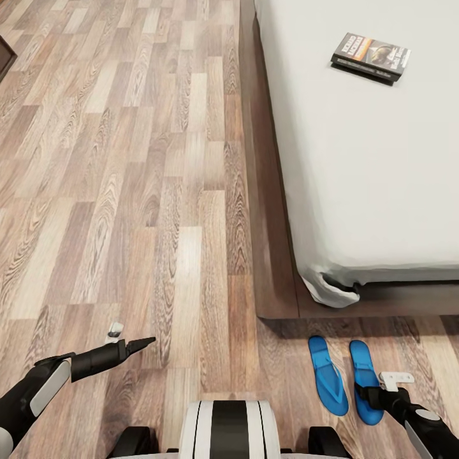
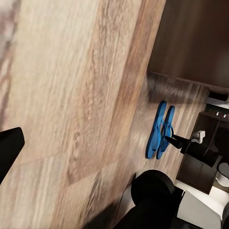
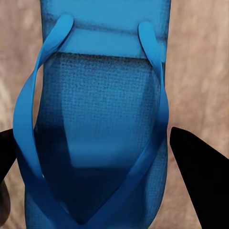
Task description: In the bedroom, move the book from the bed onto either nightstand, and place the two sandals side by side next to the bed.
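The book [image 1: 371,56] lies flat on the light-grey mattress of the bed [image 1: 280,280], far from both arms. Two blue sandals lie side by side on the wood floor just off the bed's corner: the left sandal [image 1: 327,375] and the right sandal [image 1: 360,360]. My right gripper [image 1: 368,396] hangs over the right sandal's near half, open. In the right wrist view its fingers [image 3: 195,167] stand either side of that sandal [image 3: 95,95]. My left gripper [image 1: 143,344] is open over bare floor, well left of the sandals [image 2: 155,131].
Wood-plank floor [image 1: 127,191] stretches to the left of the bed and ahead. The bed's dark frame forms a low ledge along the mattress. A dark furniture corner [image 1: 5,57] shows at the far left. My base [image 1: 228,427] sits between the arms.
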